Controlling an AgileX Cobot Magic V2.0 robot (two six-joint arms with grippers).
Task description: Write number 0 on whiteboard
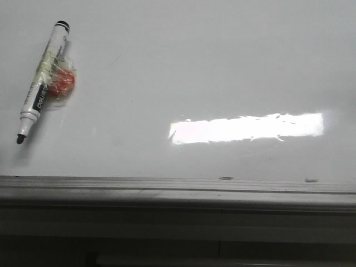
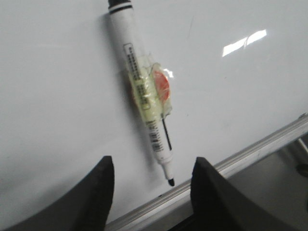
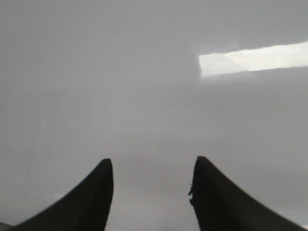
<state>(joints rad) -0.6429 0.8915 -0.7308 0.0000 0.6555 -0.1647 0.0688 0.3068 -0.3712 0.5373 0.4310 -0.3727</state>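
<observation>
The whiteboard (image 1: 167, 72) lies flat, glossy white, with a grey frame rail (image 1: 178, 186) along its near edge. No number 0 shows on it. A white marker (image 1: 43, 78) with a black end and bare black tip lies at the board's left; a red-orange lump is taped to its barrel with yellowish tape. In the left wrist view the marker (image 2: 139, 91) lies ahead of my open, empty left gripper (image 2: 151, 166), its tip near the rail (image 2: 250, 149). My right gripper (image 3: 151, 166) is open and empty above bare board (image 3: 120, 82). Neither gripper shows in the front view.
A bright rectangular light reflection (image 1: 247, 128) lies on the board right of centre; it also shows in the right wrist view (image 3: 252, 57). Small dark marks (image 1: 225, 178) sit by the rail. Below the rail is a dark ledge (image 1: 178, 233).
</observation>
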